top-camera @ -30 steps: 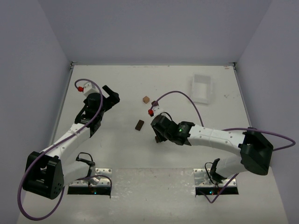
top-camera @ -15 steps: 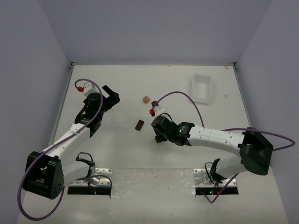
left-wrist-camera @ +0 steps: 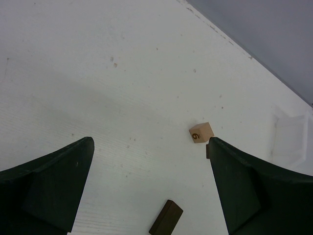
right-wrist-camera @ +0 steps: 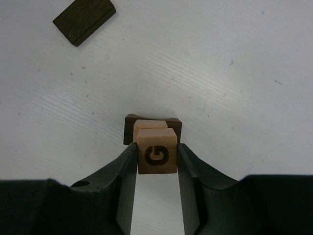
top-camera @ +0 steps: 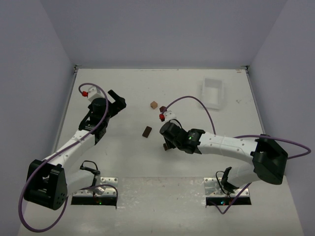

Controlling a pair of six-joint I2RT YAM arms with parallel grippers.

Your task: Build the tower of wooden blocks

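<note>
- The light tan wooden cube branded with a "G" [right-wrist-camera: 156, 157] was clamped between the narrow jaws of the right gripper [right-wrist-camera: 156, 147], directly over the started tower near the middle of the table.
- Below it stood a dark brown wooden base block [right-wrist-camera: 129, 133] carrying a second light tan wooden block [right-wrist-camera: 149, 124]. Whether the held cube already rested on that block could not be told.
- Recommended procedure: square the cube's edges to the block beneath, lower it straight, release only once it is seated flat, then withdraw without dragging a finger along the stack.
- All pieces appeared to be matte bare wood with flat faces and crisp edges. Such small, light parts would probably shift at any sideways touch.
- A dark brown flat rectangular wooden block [right-wrist-camera: 84, 19] lay on its broad face near the tower, apart from it.
- Another light tan wooden cube bearing a burnt numeral [left-wrist-camera: 201, 132] lay farther back, well apart.
- The left gripper [left-wrist-camera: 150, 142] hovered with jaws spread wide and nothing between them.
- A white rectangular plastic tray [top-camera: 212, 93] sat at the far right of the matte white table [top-camera: 123, 162].
</note>
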